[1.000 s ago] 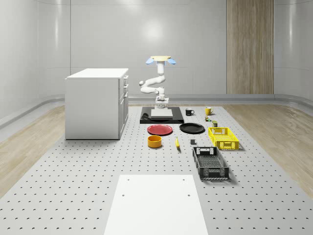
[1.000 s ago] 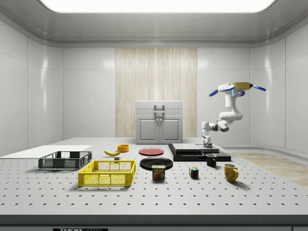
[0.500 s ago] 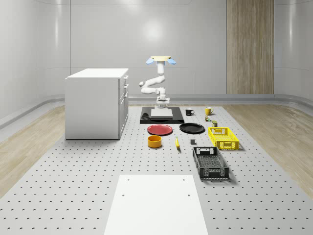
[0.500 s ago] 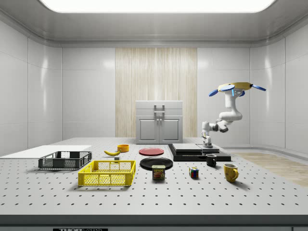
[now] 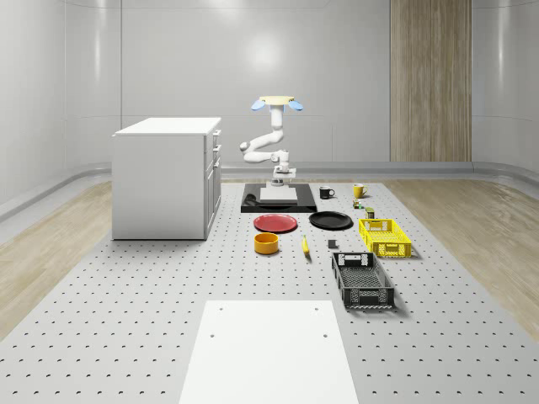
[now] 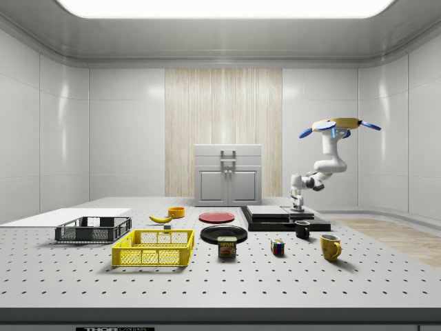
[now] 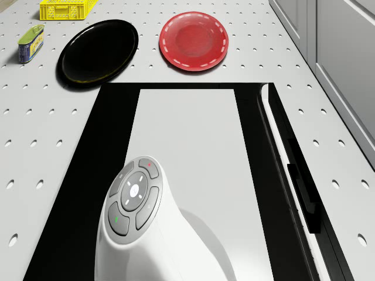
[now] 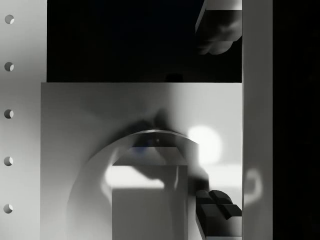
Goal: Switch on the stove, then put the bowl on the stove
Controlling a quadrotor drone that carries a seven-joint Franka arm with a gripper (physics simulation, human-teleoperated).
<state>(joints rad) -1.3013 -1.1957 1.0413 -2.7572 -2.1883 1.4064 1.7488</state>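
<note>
In the whole-scene view, the orange bowl (image 5: 266, 243) is seen on the counter (image 5: 126, 286), near of the red plate (image 5: 275, 222) and well apart from the stove (image 5: 278, 199) farther back. The drone (image 5: 275, 103) is hovering above the stove's far edge, with the claw (image 5: 282, 175) held just over the stove top. Whether the claw is wide or narrow cannot be told. A switch press could be missed if the claw is lowered off target; the bowl would then be placed on a cold stove.

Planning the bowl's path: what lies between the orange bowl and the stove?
In the whole-scene view, the red plate lies between the orange bowl and the stove.
</note>
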